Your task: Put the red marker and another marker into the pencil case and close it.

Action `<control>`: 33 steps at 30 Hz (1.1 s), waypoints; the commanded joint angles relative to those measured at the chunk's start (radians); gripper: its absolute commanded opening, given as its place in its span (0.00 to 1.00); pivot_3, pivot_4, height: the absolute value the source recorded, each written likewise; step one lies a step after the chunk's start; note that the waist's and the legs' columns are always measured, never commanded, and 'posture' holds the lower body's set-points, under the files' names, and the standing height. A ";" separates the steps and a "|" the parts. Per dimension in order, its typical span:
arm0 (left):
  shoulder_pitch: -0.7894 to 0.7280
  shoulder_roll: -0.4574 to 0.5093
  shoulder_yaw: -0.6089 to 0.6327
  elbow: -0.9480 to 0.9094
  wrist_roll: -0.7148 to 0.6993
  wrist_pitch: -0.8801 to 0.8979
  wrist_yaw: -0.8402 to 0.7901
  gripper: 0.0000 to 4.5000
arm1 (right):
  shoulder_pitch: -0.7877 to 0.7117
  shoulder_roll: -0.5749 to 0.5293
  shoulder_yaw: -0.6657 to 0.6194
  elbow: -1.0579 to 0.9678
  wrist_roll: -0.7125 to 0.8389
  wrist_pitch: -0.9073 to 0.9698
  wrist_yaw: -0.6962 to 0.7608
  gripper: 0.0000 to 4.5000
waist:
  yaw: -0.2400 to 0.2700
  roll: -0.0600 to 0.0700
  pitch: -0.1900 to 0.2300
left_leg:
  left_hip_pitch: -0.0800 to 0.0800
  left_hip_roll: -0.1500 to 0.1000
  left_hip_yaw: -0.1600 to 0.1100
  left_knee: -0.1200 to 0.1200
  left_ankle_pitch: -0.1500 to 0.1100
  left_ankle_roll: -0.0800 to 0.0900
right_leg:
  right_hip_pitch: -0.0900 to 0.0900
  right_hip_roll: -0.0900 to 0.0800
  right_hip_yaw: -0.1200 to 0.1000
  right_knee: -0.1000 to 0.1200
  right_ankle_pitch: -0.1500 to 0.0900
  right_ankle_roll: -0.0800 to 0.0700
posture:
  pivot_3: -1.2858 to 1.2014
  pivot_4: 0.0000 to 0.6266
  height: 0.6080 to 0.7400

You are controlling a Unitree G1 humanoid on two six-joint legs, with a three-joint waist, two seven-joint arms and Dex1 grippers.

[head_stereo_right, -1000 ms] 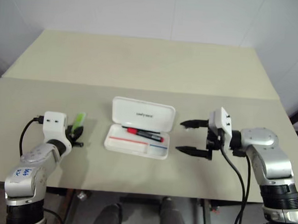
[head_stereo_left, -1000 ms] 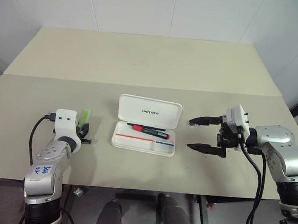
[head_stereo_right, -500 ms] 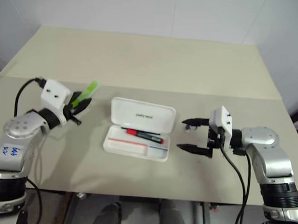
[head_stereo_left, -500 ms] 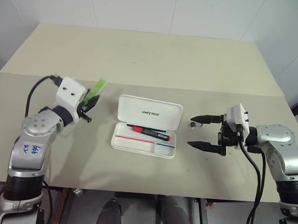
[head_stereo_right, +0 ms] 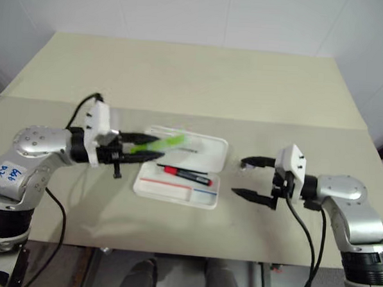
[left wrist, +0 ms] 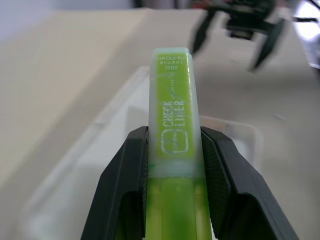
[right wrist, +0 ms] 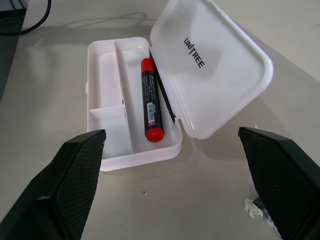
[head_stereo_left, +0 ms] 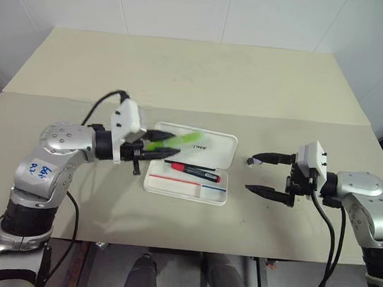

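Pencil case (head_stereo_left: pixel 188 182) lies open on our counter (head_stereo_left: pixel 182 72), red marker (head_stereo_left: pixel 195 171) inside. Above it, our left gripper (head_stereo_left: pixel 158 146) clamps the green highlighter (head_stereo_left: pixel 173 141); beside it, our right gripper (head_stereo_left: pixel 259 175) gapes empty.

What is hidden, cut off or blurred

In the left wrist view the back end of the green marker (left wrist: pixel 172 150) is cut off by the picture's edge, and the pencil case (left wrist: pixel 90 165) under it is blurred. From the head, part of the case lid (head_stereo_left: pixel 220 147) is hidden behind the green marker and the left tool (head_stereo_left: pixel 154 149). In the right wrist view the right tool's fingers (right wrist: pixel 75 175) are cut off at the edges. Small print on the red marker (right wrist: pixel 151 107) is too tiny to be read.
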State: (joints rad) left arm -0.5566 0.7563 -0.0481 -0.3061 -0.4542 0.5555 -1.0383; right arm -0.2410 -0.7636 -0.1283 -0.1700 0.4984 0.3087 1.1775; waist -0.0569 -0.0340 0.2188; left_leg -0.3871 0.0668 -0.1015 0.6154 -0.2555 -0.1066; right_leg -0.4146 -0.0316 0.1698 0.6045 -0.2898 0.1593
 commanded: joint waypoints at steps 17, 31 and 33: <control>-0.120 0.044 -0.224 0.154 0.183 -0.113 -0.241 0.25 | 0.133 -0.007 -0.073 -0.162 0.047 0.025 -0.114 1.00 | 0.001 0.000 0.000 | 0.000 0.000 0.000 0.001 0.000 0.000 | 0.001 0.000 0.000 0.003 -0.002 -0.004 | 0.52 0.24 1.00; -0.063 0.028 -0.236 0.137 0.249 -0.108 -0.181 0.25 | 0.132 -0.010 -0.060 -0.164 0.051 0.028 -0.126 1.00 | 0.002 0.000 0.000 | 0.001 0.000 0.000 0.006 0.000 0.000 | 0.001 0.000 0.000 0.005 -0.003 -0.006 | 0.52 0.24 1.00; -0.061 0.025 -0.235 0.136 0.249 -0.104 -0.177 0.25 | 0.128 -0.010 -0.058 -0.162 0.051 0.028 -0.126 1.00 | 0.002 0.000 0.000 | 0.001 0.000 0.000 0.007 0.000 0.000 | 0.001 0.000 0.000 0.005 -0.003 -0.006 | 0.52 0.24 1.00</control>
State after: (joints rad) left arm -0.6160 0.7857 -0.2941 -0.1445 -0.2117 0.4573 -1.2222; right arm -0.1047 -0.7635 -0.1644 -0.3077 0.5312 0.3345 1.0553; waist -0.0553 -0.0340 0.2188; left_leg -0.3865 0.0667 -0.1015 0.6220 -0.2553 -0.1064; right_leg -0.4132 -0.0316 0.1701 0.6099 -0.2929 0.1537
